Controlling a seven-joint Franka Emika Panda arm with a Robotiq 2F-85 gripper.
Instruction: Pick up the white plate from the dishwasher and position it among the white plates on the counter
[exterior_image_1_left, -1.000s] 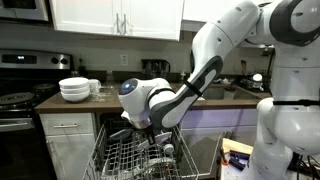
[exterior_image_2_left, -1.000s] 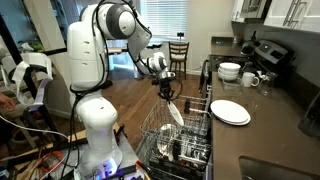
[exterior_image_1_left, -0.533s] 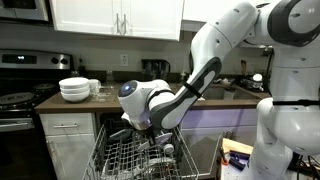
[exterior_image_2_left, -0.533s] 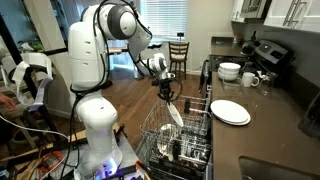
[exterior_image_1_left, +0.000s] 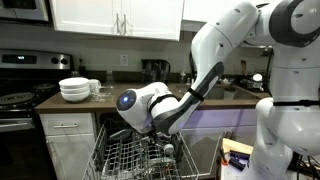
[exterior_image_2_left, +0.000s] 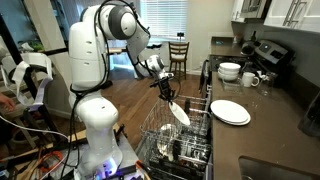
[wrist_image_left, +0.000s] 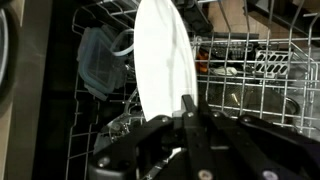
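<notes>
text: none readable in any view
labels/brands: none legible on anything near the gripper (exterior_image_2_left: 166, 92)
numbers/signs: blurry digits on the stove's clock display

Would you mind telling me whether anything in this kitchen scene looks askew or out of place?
Only the white plate stands out: it hangs tilted, on edge, over the dishwasher rack, pinched at its rim by the shut claw. The white plates on the counter lie flat; nothing looks spilled or broken.
</notes>
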